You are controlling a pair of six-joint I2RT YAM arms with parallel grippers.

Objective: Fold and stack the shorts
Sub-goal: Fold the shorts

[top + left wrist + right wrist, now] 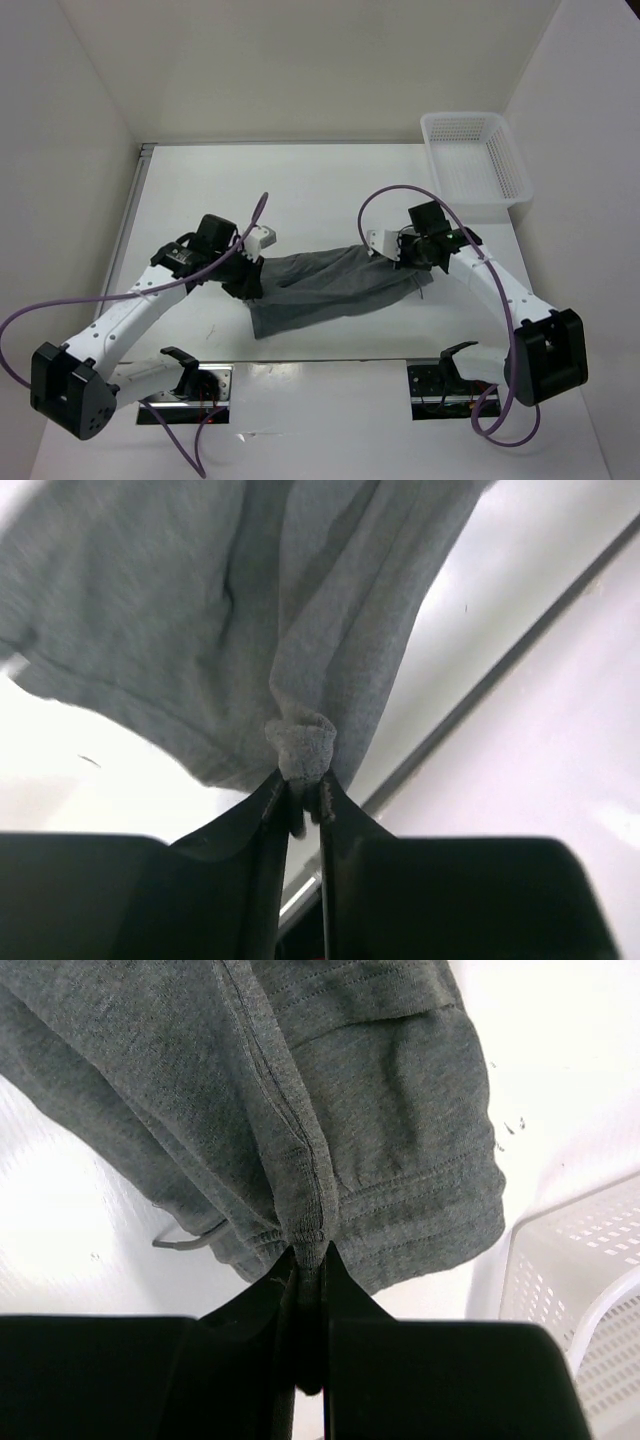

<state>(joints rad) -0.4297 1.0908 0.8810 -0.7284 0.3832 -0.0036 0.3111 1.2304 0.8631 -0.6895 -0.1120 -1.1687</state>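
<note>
The grey shorts (325,288) hang stretched between my two grippers over the middle of the table, with the lower edge touching the surface. My left gripper (248,272) is shut on a bunched corner of the shorts (300,745) at their left end. My right gripper (402,258) is shut on the waistband end of the shorts (310,1220) at their right end. A grey drawstring (185,1240) dangles near the right gripper's grip. The cloth fills part of both wrist views.
A white plastic mesh basket (472,158) stands at the back right of the white table (300,190); its corner also shows in the right wrist view (590,1280). White walls enclose the table on the left, back and right. A metal strip runs along the table's left edge.
</note>
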